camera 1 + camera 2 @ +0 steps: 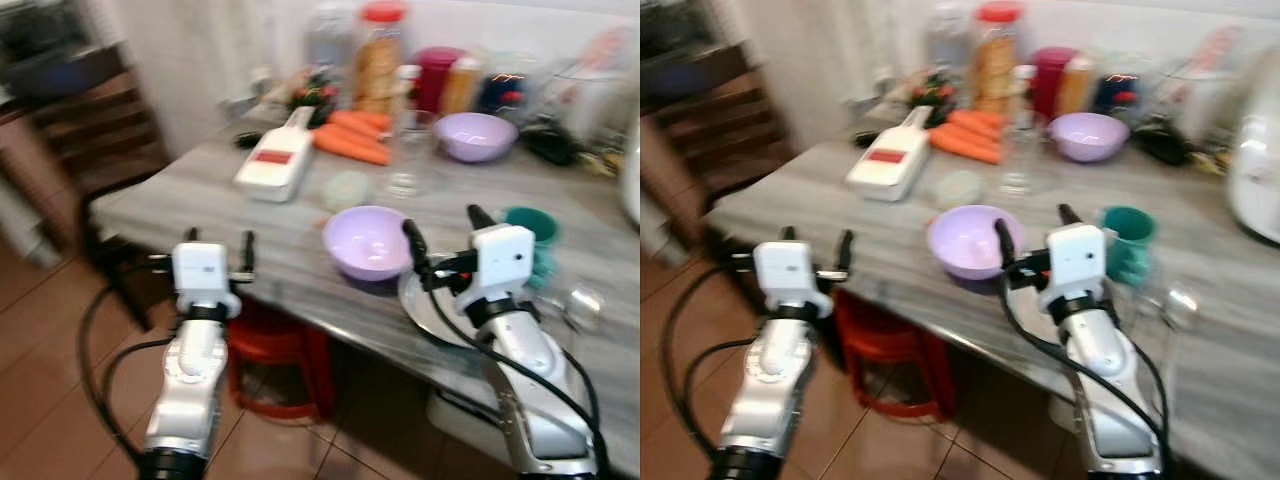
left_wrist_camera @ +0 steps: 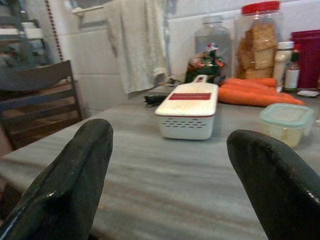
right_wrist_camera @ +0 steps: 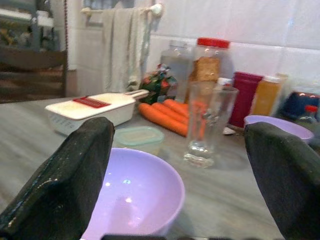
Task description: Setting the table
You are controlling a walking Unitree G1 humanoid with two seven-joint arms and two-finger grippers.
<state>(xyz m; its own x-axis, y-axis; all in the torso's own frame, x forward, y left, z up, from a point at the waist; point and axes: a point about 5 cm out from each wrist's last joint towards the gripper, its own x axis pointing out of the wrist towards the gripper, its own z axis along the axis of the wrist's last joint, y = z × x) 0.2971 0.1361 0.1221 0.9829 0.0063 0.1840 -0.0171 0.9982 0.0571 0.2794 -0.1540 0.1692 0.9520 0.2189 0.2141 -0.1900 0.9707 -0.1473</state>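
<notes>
Head views: both hands hang at the desk (image 1: pixel 200 200) edge. The left hand (image 1: pixel 218 250) is wide and empty. The right hand (image 1: pixel 440 235), wide and empty, hovers over a plate (image 1: pixel 425 310) beside the near bowl (image 1: pixel 365 242).

Left wrist view: a grater (image 2: pixel 189 110) lies ahead.

Right wrist view: a glass (image 3: pixel 207 125) stands behind the bowl. Risk: the plate sits near the edge; a nudge could drop it.

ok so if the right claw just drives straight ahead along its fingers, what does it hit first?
Most likely the clear glass: it stands between the open fingers of the right claw, closest in line. The near lilac bowl sits lower, just before it. Depth is blurry, but the claw should pass over the bowl's rim.
</notes>
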